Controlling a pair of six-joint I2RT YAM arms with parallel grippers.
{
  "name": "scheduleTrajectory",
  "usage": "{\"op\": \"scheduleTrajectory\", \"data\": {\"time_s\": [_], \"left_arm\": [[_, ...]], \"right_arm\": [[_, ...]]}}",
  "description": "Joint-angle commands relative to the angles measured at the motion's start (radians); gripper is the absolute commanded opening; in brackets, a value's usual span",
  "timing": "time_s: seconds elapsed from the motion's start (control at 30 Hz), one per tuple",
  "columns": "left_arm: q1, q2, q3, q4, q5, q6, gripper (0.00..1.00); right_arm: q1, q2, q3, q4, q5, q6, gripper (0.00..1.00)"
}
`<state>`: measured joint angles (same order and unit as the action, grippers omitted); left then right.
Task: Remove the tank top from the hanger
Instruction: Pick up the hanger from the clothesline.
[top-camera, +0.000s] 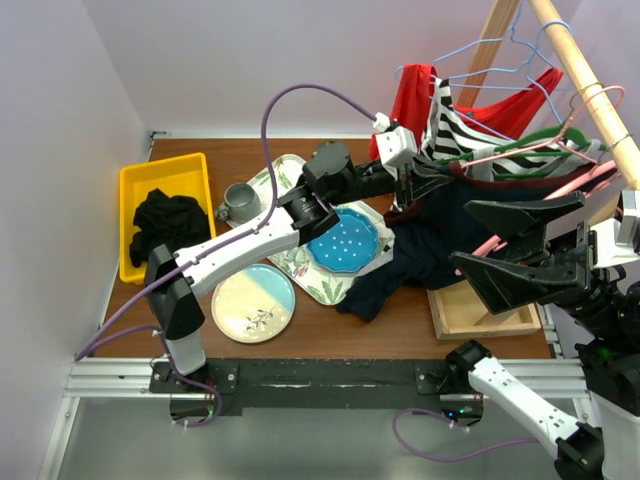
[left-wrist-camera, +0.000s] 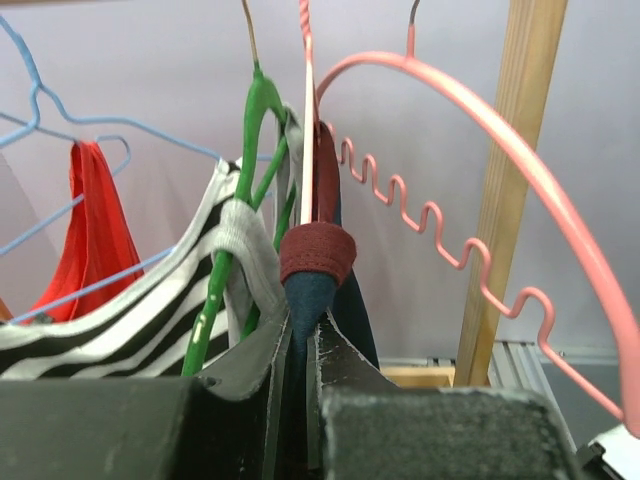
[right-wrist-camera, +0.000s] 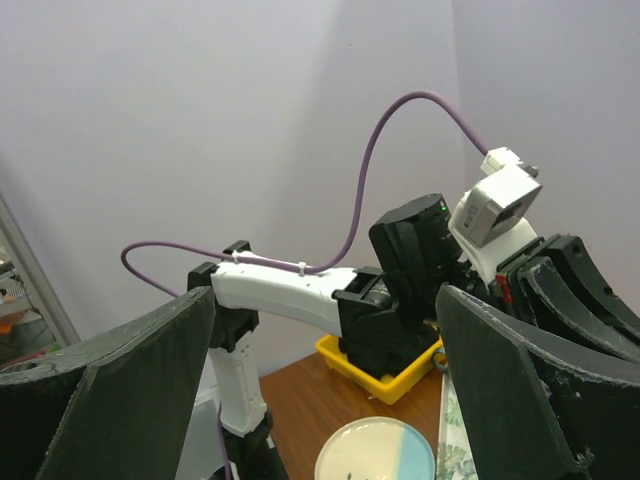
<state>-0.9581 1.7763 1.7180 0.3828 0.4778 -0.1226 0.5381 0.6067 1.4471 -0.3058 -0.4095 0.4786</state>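
Left wrist shows tank top (left-wrist-camera: 310, 292) pinched inside left hand (left-wrist-camera: 303, 338).

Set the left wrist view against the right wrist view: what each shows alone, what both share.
Only the left wrist view: the left gripper shut on the navy tank top with maroon trim, the green plastic hanger, the pink wire hanger, the black-and-white striped garment and the wooden post. Only the right wrist view: the open right gripper, the white left arm, its purple cable, the yellow plastic bin and the cream-and-blue round plate. Both: the pale wall.
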Motion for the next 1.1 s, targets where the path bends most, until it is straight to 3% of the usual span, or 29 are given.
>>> {"op": "scheduleTrajectory", "data": {"time_s": [0.0, 0.27, 0.5, 0.8, 1.07], "left_arm": [[-0.004, -0.078, 0.025, 0.234, -0.028, -0.032, 0.0], [-0.004, -0.084, 0.031, 0.237, -0.048, -0.032, 0.0], [0.016, -0.155, -0.086, 0.306, -0.056, -0.051, 0.0], [0.048, -0.19, -0.119, 0.32, -0.047, -0.068, 0.0], [0.07, -0.294, -0.218, 0.211, -0.036, -0.054, 0.0]], "right_arm": [[0.002, 0.018, 0.013, 0.033, 0.012, 0.008, 0.97], [0.002, 0.013, 0.015, 0.033, 0.015, 0.008, 0.97], [0.002, 0.013, 0.01, 0.027, 0.018, 0.002, 0.97], [0.002, 0.019, 0.009, 0.024, 0.021, 0.011, 0.97], [0.0, 0.051, 0.033, -0.001, 0.046, 0.017, 0.96]]}}
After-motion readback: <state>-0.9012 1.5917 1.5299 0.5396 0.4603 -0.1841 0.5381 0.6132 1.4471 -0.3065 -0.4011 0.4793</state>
